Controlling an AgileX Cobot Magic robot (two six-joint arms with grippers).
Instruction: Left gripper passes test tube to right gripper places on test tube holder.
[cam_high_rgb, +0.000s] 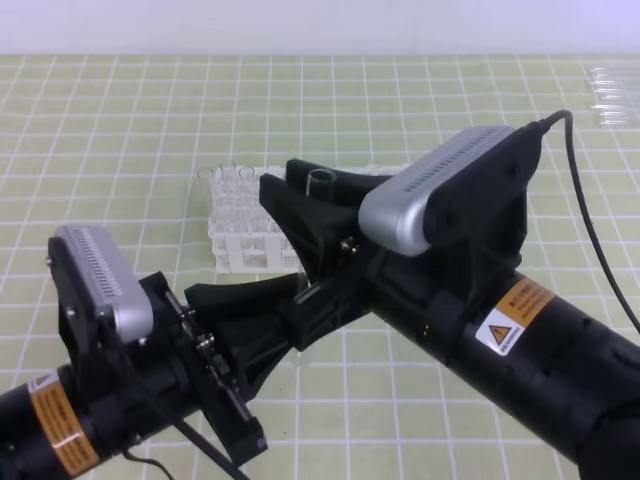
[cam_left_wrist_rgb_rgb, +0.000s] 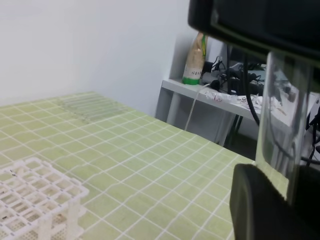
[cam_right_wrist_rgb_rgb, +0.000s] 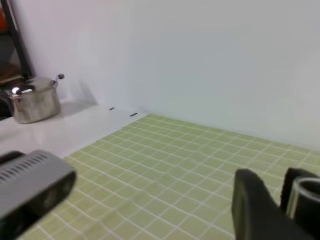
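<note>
Test tube (cam_high_rgb: 321, 184) upright in front of test tube holder (cam_high_rgb: 240, 225), grasped by left gripper (cam_high_rgb: 275, 305) and right gripper (cam_high_rgb: 300, 215).

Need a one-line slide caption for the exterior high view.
Both pincers meet on one test tube above the white test tube holder on a green gridded mat.

Left gripper (cam_high_rgb: 262, 297) raised, jaws nearly closed, right gripper (cam_high_rgb: 300, 195) crossing above it
</note>
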